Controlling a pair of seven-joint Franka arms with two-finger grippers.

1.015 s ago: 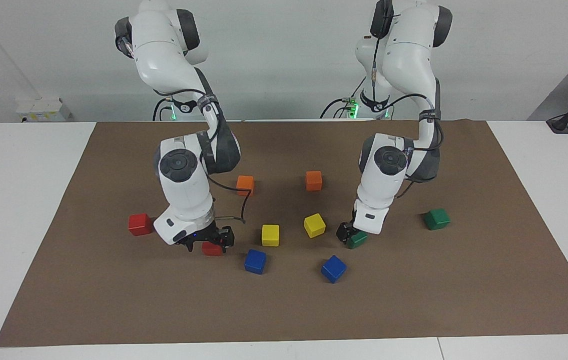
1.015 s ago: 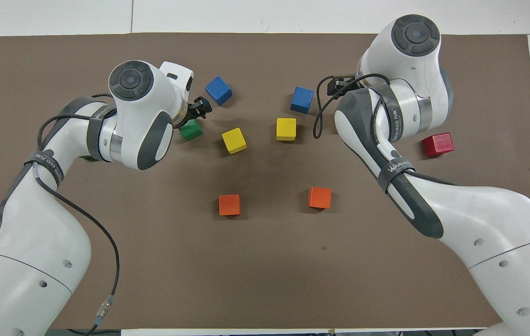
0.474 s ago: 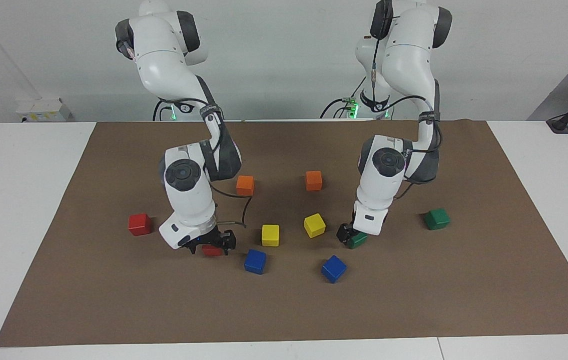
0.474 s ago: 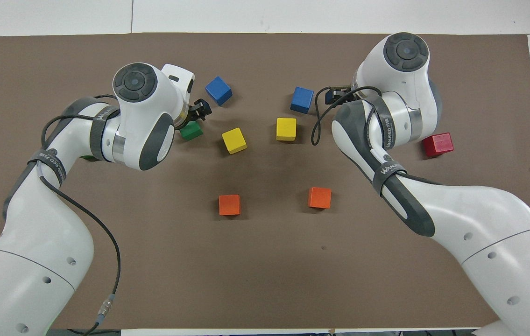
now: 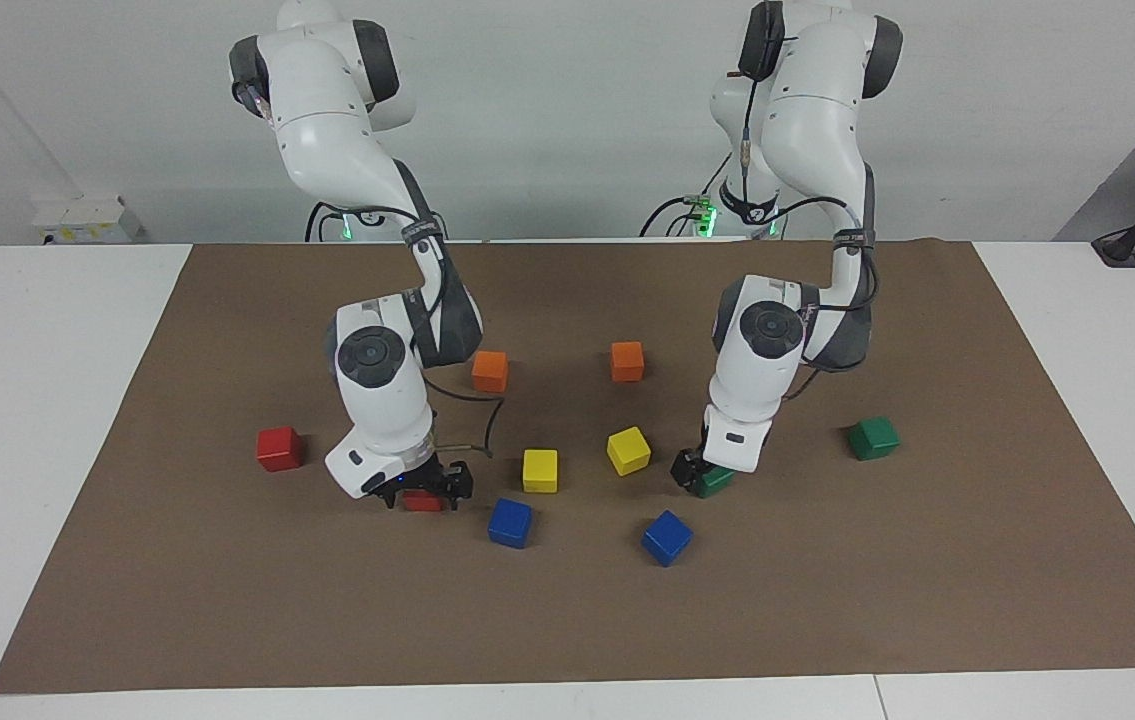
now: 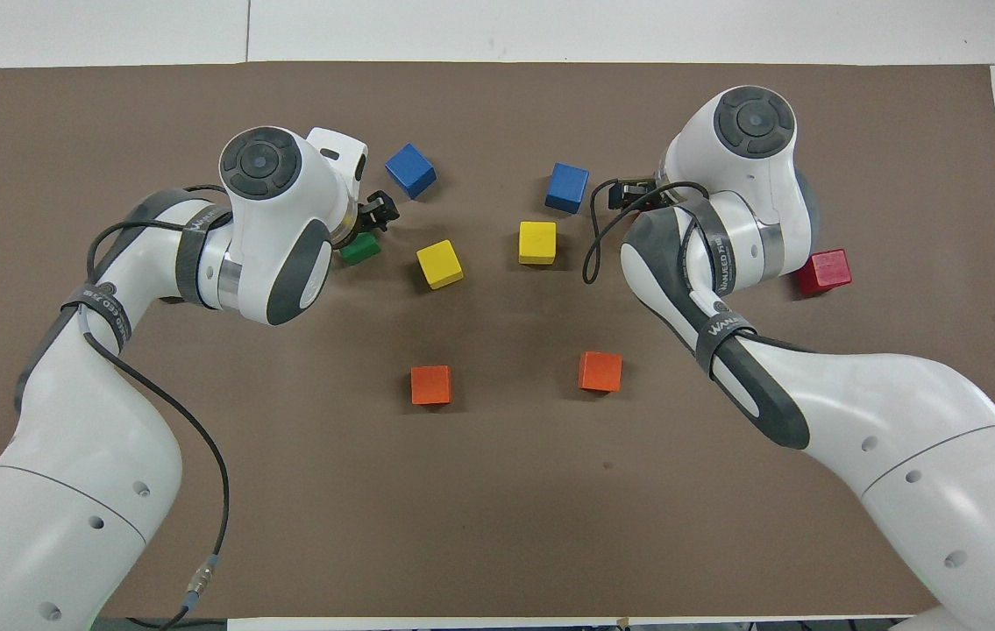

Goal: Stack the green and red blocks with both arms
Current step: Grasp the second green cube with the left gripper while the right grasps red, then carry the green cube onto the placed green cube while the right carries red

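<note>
A red block (image 5: 423,501) lies on the brown mat (image 5: 827,600) beside a blue cube. My right gripper (image 5: 424,487) is down over it, open, with a finger on each side. In the overhead view my right gripper (image 6: 628,194) and its wrist hide this block. A green block (image 5: 717,481) (image 6: 359,249) lies beside a yellow cube. My left gripper (image 5: 699,470) (image 6: 372,216) is low over it and open, one black finger close beside it. A second red block (image 5: 279,448) (image 6: 823,270) sits toward the right arm's end. A second green block (image 5: 873,438) sits toward the left arm's end.
Two blue cubes (image 5: 510,522) (image 5: 667,537) lie farther from the robots than the grippers. Two yellow cubes (image 5: 540,470) (image 5: 629,450) sit between the grippers. Two orange cubes (image 5: 490,371) (image 5: 627,361) lie nearer the robots.
Both arms have drawn more upright and brought their grippers lower onto their blocks. No cube has shifted.
</note>
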